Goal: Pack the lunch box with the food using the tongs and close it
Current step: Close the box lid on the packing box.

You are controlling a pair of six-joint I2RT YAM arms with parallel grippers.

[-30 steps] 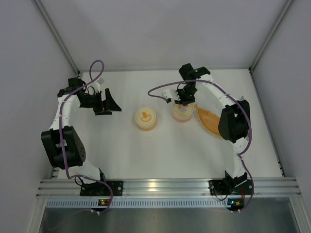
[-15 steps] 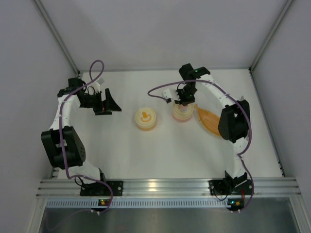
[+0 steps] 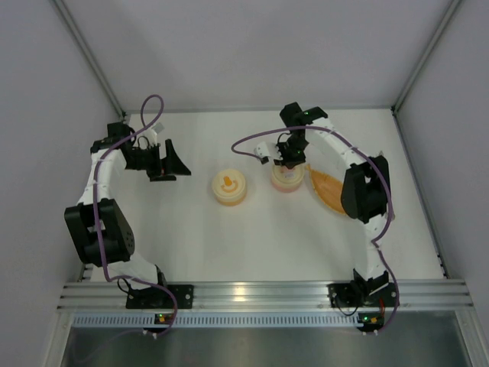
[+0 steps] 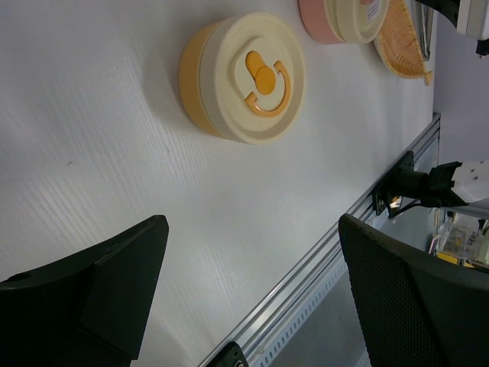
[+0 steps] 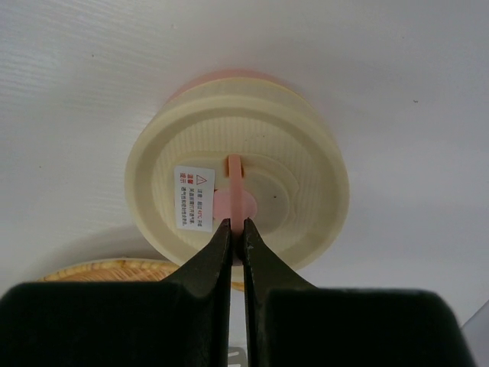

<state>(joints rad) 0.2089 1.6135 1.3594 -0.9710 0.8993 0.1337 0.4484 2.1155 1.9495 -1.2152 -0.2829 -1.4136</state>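
Our left arm reaches forward along our left side, elbow bent and wrist turned inward. Our left pincer stands spread wide, its two black fingers far apart. Our right arm arches in toward the middle, wrist pointing downward, and our right pincer is pressed closed, fingertips together.

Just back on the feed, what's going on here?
The right gripper is shut on the pink handle of the pink box's lid. The left gripper hangs open and empty off to the left. The orange box sits lidded mid-table, with a tray beside the pink one.
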